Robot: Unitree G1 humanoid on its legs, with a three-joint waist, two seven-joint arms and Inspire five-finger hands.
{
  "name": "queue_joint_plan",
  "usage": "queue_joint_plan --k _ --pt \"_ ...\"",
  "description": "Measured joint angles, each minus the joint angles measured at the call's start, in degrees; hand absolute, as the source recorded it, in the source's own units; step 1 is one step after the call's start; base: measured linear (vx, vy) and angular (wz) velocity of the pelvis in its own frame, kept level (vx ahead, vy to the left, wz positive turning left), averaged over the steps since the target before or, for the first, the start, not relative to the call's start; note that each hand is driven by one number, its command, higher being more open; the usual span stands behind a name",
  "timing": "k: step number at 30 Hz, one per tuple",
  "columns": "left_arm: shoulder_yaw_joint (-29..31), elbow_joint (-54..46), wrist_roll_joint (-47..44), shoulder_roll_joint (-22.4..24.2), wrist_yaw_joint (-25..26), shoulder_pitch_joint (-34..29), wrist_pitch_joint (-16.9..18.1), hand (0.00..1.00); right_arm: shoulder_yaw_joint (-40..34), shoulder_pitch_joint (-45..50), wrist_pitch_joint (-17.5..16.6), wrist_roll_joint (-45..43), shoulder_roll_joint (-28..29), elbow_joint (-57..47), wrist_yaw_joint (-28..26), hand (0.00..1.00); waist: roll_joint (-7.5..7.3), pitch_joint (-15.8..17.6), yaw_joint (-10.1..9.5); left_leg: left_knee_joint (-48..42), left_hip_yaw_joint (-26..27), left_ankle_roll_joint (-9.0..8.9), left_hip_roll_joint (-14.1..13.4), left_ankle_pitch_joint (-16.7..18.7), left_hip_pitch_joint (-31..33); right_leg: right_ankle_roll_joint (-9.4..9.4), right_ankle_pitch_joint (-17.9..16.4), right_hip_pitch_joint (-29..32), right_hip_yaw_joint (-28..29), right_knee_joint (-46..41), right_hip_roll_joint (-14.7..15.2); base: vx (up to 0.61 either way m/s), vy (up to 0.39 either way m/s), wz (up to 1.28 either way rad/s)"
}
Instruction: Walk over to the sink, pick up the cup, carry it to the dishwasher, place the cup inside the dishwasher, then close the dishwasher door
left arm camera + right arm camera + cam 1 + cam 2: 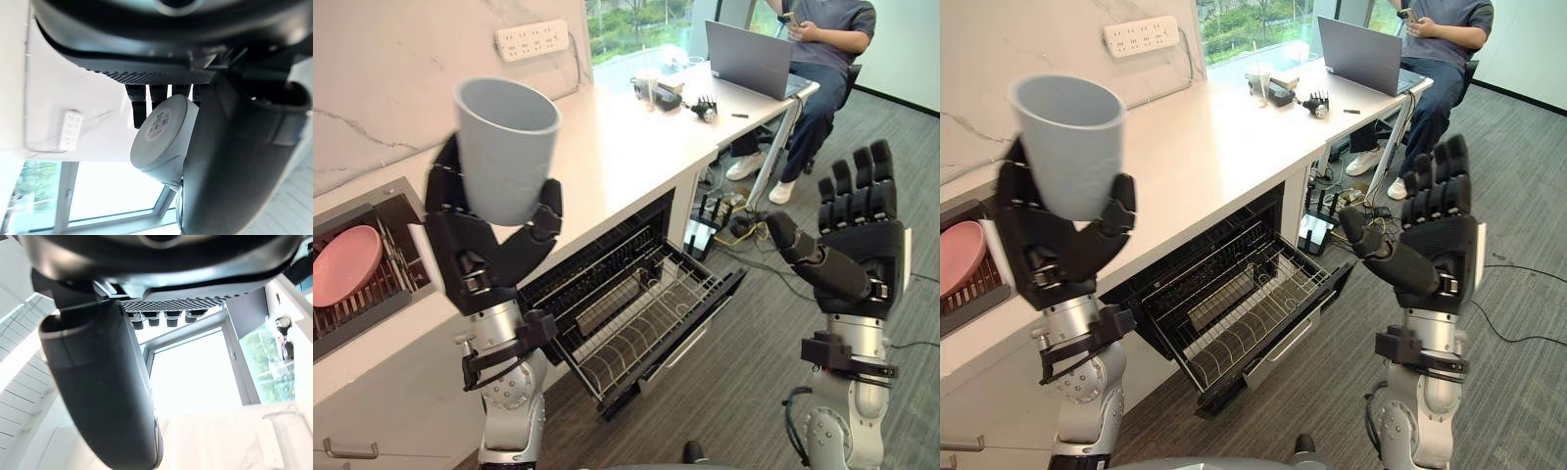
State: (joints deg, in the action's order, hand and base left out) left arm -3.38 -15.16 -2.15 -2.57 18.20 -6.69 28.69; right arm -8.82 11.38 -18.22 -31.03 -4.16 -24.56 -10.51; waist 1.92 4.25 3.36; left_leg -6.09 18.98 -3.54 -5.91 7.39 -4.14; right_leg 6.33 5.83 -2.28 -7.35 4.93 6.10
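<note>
A pale grey-blue cup stands upright in my left hand, whose fingers and thumb curl round its lower half, raised above the white counter. Its round base faces the wrist camera. My right hand is lifted at the right with straight fingers and holds nothing. Under the counter the dishwasher door hangs open, and the wire rack is pulled out between my two arms.
A sink at the left holds a pink plate on a rack. A power strip hangs on the marble wall. At the counter's far end a seated person holds a phone by a laptop. Grey carpet lies at the right.
</note>
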Motion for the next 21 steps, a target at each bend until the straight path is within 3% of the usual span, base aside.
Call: queue_joint_plan --k 6,14,21 --pt "-5.56 7.18 2.36 -0.17 -0.97 -0.02 -3.76 0.0 6.49 -0.84 2.41 -4.13 0.72 -0.87 -3.3 1.0 -0.98 -0.65 -0.22 0.05 0.65 0.31 0.1 -0.2 0.56 0.0 0.63 1.03 -0.06 0.23 0.07 -0.06 -0.024 -0.06" --pt "-8.65 8.77 6.16 -0.3 -0.86 0.31 -3.78 0.0 11.45 -1.22 5.37 -5.21 0.67 -0.67 -2.15 1.0 -1.18 -2.02 -0.3 -0.05 0.69 0.91 0.21 -0.61 1.34 0.21 1.61 1.75 -0.79 0.23 0.45 -0.07 -0.026 0.0" --pt "-10.78 11.05 6.62 -0.98 -1.1 0.57 -3.83 0.0 14.45 -2.96 8.34 -4.77 0.65 2.33 2.27 1.0 -2.11 -3.16 -0.33 -0.06 0.72 1.49 1.05 -1.23 1.94 0.1 1.84 2.37 -1.66 0.26 1.43 -0.08 -0.019 0.01"
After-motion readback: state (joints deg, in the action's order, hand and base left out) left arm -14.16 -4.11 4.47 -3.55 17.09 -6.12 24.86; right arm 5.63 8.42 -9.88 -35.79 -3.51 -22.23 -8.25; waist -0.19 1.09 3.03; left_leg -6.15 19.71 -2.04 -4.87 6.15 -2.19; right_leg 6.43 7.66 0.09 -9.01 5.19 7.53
